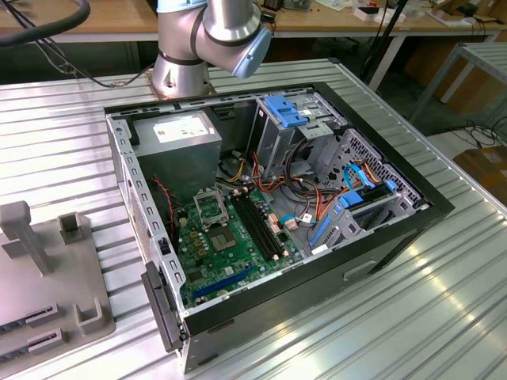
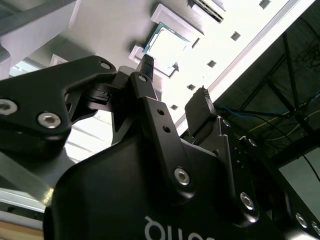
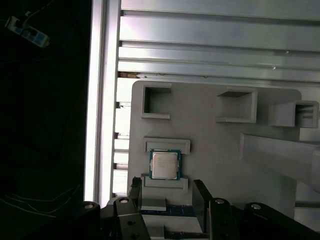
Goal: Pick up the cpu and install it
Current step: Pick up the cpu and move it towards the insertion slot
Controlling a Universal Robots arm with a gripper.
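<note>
The cpu point(image 3: 165, 165), a small silver-topped square chip, lies flat in a slot between two low ribs of a grey fixture plate point(image 3: 215, 150). My gripper point(image 3: 167, 195) hovers just short of it, open, with one black finger point(image 3: 135, 192) on each side and nothing between them. In the second wrist view the cpu point(image 2: 167, 45) shows bright beyond the fingertips of my gripper point(image 2: 175, 85). The black-and-metal framed socket point(image 1: 207, 207) sits on the green motherboard inside the open computer case.
The case point(image 1: 380, 229) holds a grey power-supply box point(image 1: 178, 134), drive cages, blue brackets and loose cables. The grey fixture point(image 1: 47, 269) with upright blocks lies at the exterior view's left on the ribbed metal table point(image 1: 412, 317). The arm's base point(image 1: 182, 71) stands behind the case.
</note>
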